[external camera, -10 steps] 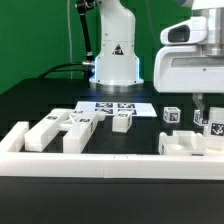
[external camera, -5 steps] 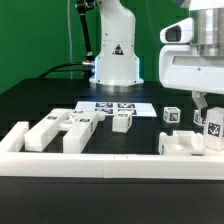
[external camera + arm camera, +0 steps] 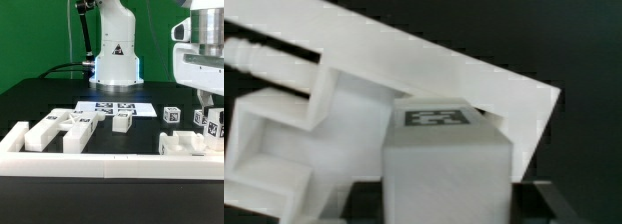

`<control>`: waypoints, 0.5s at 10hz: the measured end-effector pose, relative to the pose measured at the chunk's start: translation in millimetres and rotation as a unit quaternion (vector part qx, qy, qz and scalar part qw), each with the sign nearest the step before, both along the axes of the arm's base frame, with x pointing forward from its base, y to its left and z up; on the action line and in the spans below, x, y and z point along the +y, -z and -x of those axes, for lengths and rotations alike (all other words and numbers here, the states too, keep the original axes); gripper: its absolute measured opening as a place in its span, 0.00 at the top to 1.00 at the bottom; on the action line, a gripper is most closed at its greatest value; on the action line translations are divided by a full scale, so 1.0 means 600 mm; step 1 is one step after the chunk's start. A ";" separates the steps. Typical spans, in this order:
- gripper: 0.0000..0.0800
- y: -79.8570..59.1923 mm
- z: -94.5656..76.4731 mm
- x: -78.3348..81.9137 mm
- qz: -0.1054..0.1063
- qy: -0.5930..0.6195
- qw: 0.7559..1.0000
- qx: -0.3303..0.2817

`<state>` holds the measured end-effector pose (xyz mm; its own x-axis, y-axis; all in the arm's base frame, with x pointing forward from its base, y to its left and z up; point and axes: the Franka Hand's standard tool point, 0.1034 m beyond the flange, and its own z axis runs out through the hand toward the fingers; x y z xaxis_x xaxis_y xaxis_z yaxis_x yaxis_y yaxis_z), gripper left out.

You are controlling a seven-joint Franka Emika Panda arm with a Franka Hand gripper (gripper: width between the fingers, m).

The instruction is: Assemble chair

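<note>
My gripper (image 3: 212,124) is at the exterior view's right, shut on a white chair leg block (image 3: 213,121) with a square tag. In the wrist view the block (image 3: 441,150) fills the space between the dark fingers (image 3: 530,202), and the gripper (image 3: 441,205) holds it standing in a flat white chair part with cut-outs (image 3: 313,120). That part (image 3: 184,144) lies on the table under the gripper. Other loose white chair parts (image 3: 62,130) lie at the exterior view's left, one more (image 3: 121,121) near the middle, and a small tagged block (image 3: 172,115) stands behind the flat part.
The marker board (image 3: 112,107) lies flat behind the parts, in front of the arm's white base (image 3: 116,62). A long low white border rail (image 3: 100,166) runs along the front of the table and turns back at the exterior view's left.
The gripper has turned in place, turning the held block with it. The loose parts have not moved.
</note>
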<state>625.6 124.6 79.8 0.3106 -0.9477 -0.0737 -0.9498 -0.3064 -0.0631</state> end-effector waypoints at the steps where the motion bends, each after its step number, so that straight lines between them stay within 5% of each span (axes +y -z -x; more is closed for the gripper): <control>1: 0.64 0.000 0.000 0.000 0.001 -0.019 1.000 -0.002; 3: 0.33 -0.001 0.002 0.004 0.002 -0.069 0.998 0.000; 5: 0.23 -0.003 0.001 0.009 0.004 -0.152 0.988 -0.008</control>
<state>624.8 129.9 81.5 0.5814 -0.8115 -0.0591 -0.8132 -0.5773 -0.0735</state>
